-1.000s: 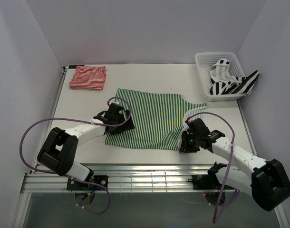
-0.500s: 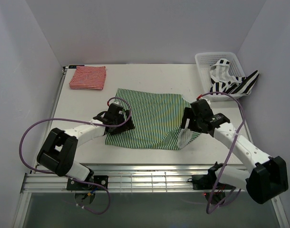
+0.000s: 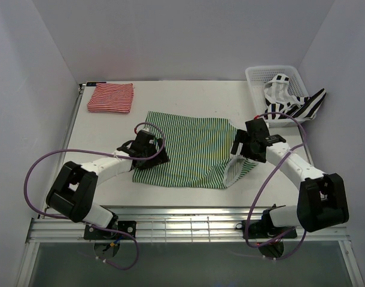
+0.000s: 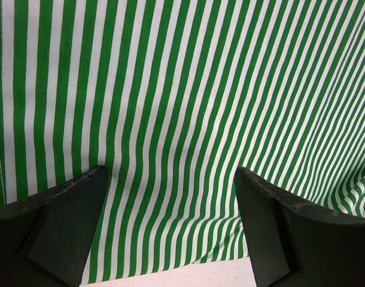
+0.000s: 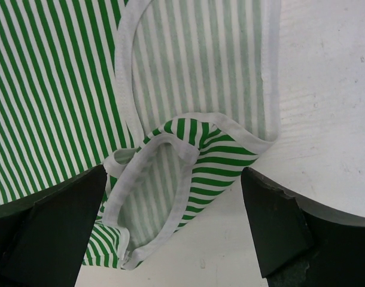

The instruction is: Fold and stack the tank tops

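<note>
Green-and-white tank top (image 3: 188,149) lies spread at mid-table, thin stripes, mostly flat. Its body is smooth. The right end, with the straps, is doubled back on itself. The right wrist view shows white binding looping around an armhole, the paler inside of the cloth facing up, and one strap curled over the other with a brighter green patch between.

Red-and-white tank top (image 3: 110,98) is a folded square at the far left corner of the table (image 3: 182,89), well apart from the green one.

Black-and-white tank top (image 3: 287,103), broad stripes, sits bunched in the white lattice basket (image 3: 254,74) at the far right, part of it hanging over the rim.

Left gripper (image 3: 154,156) is low over the near left edge of the green top. Its jaws are wide apart, with striped cloth filling the gap between the fingers (image 4: 51,233). Whether it touches the cloth, I cannot tell.

Right gripper (image 3: 239,146) is above the folded strap end. Its jaws are wide apart, with nothing held.
</note>
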Motion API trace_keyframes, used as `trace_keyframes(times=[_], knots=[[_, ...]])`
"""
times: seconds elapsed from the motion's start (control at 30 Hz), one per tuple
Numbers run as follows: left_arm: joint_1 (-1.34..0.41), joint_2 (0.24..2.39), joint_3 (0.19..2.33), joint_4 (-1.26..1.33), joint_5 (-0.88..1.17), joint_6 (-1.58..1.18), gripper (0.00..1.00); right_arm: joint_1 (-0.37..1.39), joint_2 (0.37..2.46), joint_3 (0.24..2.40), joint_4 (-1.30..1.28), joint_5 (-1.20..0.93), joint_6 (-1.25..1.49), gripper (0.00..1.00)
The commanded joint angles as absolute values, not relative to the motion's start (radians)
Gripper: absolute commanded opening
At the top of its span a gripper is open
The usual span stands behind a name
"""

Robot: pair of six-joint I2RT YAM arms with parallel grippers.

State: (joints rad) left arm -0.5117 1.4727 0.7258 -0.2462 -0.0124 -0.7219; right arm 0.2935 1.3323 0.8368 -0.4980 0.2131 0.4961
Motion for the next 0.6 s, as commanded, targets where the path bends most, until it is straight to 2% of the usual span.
trace_keyframes(times=[0.0, 0.17, 0.2, 0.33, 0.37, 0.4, 0.47, 0.5, 0.57], knots=[[-0.508, 1.473, 0.687, -0.267, -0.002, -0.736, 0.98, 0.276, 1.348, 0.847, -0.413, 0.192, 0.48, 1.0], [-0.508, 1.463, 0.684, -0.264, 0.035, -0.732, 0.98, 0.258, 1.411, 0.833, -0.384, 0.152, 0.482, 0.92], [-0.508, 1.46, 0.683, -0.264, 0.037, -0.73, 0.98, 0.255, 1.419, 0.833, -0.383, 0.143, 0.486, 0.87], [-0.508, 1.457, 0.678, -0.262, 0.035, -0.73, 0.98, 0.253, 1.433, 0.819, -0.373, 0.133, 0.499, 0.79], [-0.508, 1.457, 0.678, -0.262, 0.035, -0.73, 0.98, 0.252, 1.431, 0.815, -0.37, 0.133, 0.499, 0.72], [-0.508, 1.457, 0.673, -0.261, 0.034, -0.73, 0.98, 0.249, 1.43, 0.808, -0.371, 0.133, 0.5, 0.5], [-0.508, 1.459, 0.669, -0.255, 0.032, -0.732, 0.98, 0.242, 1.411, 0.801, -0.374, 0.127, 0.506, 0.36], [-0.508, 1.459, 0.667, -0.252, 0.032, -0.735, 0.98, 0.235, 1.401, 0.787, -0.376, 0.124, 0.508, 0.24], [-0.508, 1.456, 0.664, -0.249, 0.032, -0.736, 0.98, 0.226, 1.359, 0.767, -0.388, 0.129, 0.515, 0.1]])
